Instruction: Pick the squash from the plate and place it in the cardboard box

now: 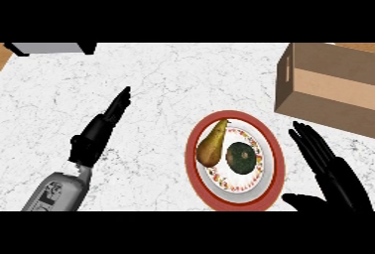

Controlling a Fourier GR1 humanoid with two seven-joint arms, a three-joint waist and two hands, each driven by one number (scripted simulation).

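While the squash (241, 157) sits on the plate (273, 149) with neither hand touching it, the task reads as not yet begun: pick, carry and release all remain. White marble-veined counter (168, 79), matte. Cardboard box (330, 87) at far right, brown, open-topped, slot handle in its near-left wall, nothing visible inside. Plate round, red rim, floral band, white centre, near and left of the box. Right hand (330, 171) just right of the plate, fingers straight and spread wide, holding nothing. Left hand (99, 131) well to the left, fingers straight, held narrowly together, holding nothing. Pear (211, 144), brown-green, tapered, lies just left of the squash, perhaps touching. Squash small, round, dark green, dull skin.
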